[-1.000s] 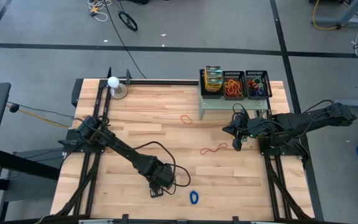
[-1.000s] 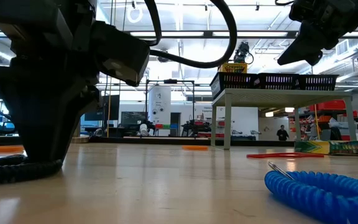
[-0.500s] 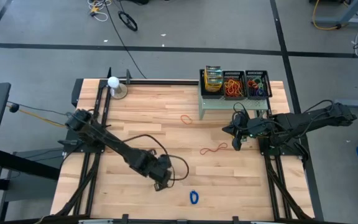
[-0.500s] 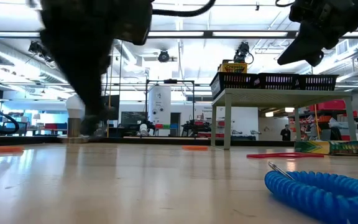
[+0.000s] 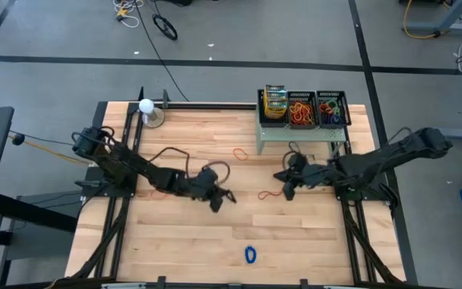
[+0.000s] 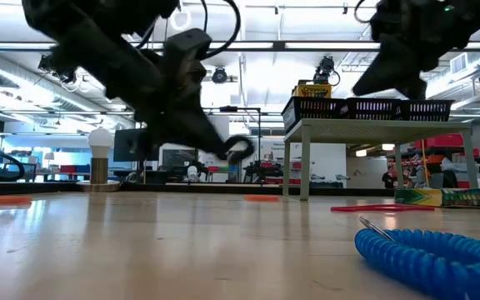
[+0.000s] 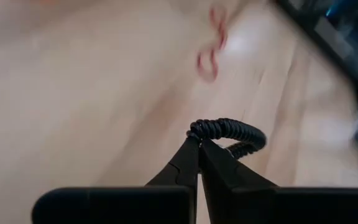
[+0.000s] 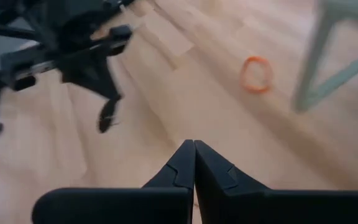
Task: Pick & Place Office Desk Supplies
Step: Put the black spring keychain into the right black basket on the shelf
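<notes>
My left gripper (image 5: 224, 197) hangs over the middle of the table, shut on a black coiled loop (image 7: 229, 129), which the low view also shows as the black loop (image 6: 238, 150) in the air. To its right, my right gripper (image 5: 284, 193) is shut and empty, above a thin red band (image 5: 266, 194) lying flat on the wood. A blue coiled loop (image 5: 250, 254) lies near the front edge. An orange band (image 5: 240, 152) lies by the pale green shelf (image 5: 295, 135). On the shelf stand black mesh trays (image 5: 332, 119) with a crayon box (image 5: 275, 102) and bands. My left gripper pinches the black coiled loop at one spot of its ring (image 7: 194, 130) between its two fingertips. The fingers slant downward toward the table's right. The rest of the loop sticks out past the fingertips, lifted clear of the table.
A white ball on a stand (image 5: 147, 108) sits at the far left corner. Under the shelf another crayon box (image 6: 427, 197) lies on the table. The shelf's leg (image 8: 328, 56) stands close to my right gripper. Bare wood lies between the arms and the front edge.
My left gripper has shut on the black loop near the front edge, lifted it clear and carried it toward the table's middle, tipping from pointing down to slanting. My right gripper has come left and a little down, over the red band.
</notes>
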